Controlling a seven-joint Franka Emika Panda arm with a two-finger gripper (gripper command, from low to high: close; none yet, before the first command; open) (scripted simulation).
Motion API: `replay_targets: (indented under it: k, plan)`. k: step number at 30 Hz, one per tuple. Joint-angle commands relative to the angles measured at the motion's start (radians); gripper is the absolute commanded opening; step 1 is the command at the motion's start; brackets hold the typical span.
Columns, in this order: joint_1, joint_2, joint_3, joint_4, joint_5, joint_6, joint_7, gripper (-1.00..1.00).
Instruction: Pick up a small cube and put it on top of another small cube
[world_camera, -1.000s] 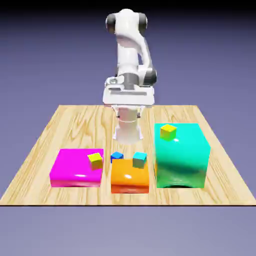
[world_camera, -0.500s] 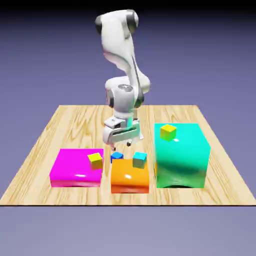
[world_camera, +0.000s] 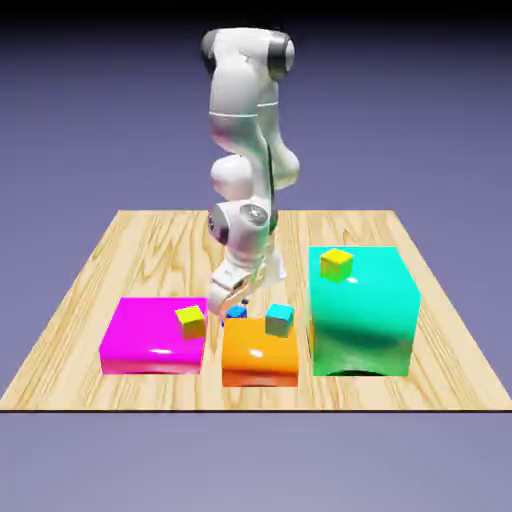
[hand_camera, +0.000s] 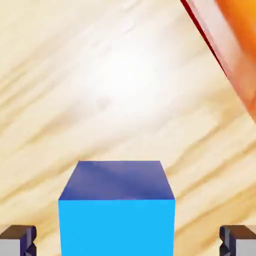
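The small cube (world_camera: 236, 311), a plain saturated blue, sits on the wooden table just behind the orange block (world_camera: 260, 355). My gripper (world_camera: 232, 304) has come down right over it. In the hand view the blue cube (hand_camera: 117, 210) fills the lower middle, between the two grey fingertips (hand_camera: 17, 240). A gap of bare wood shows on each side of it, so my gripper (hand_camera: 128, 244) is open and straddles the cube without touching. A lighter cyan small cube (world_camera: 279, 319) rests on top of the orange block.
A flat magenta block (world_camera: 150, 340) on the exterior view's left carries a yellow cube (world_camera: 190, 320). A tall green block (world_camera: 362, 315) on the right carries another yellow cube (world_camera: 337, 264). The orange block's edge (hand_camera: 235, 50) runs close by at the hand view's upper right.
The arm has bent forward and the hand has dropped from well above the table down around the blue cube. The jaws stayed open. No cube has moved.
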Motion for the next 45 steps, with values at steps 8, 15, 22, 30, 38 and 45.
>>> replay_targets:
  k: [8,15,22,30,38,45]
  plan:
    - [0.001,-0.008,-0.001,-0.001,0.000,-0.007,-0.001,-1.00]
    - [0.029,-0.261,-0.042,-0.030,-0.001,-0.238,-0.032,-1.00]
    - [0.002,-0.407,0.053,0.001,0.081,-0.404,-0.162,-1.00]
    - [-0.103,-0.430,0.343,0.118,0.289,-0.504,-0.441,-1.00]
    - [-0.208,-0.452,0.633,0.234,0.496,-0.605,-0.720,-1.00]
    - [-0.281,-0.431,0.807,0.295,0.601,-0.622,-0.874,-1.00]
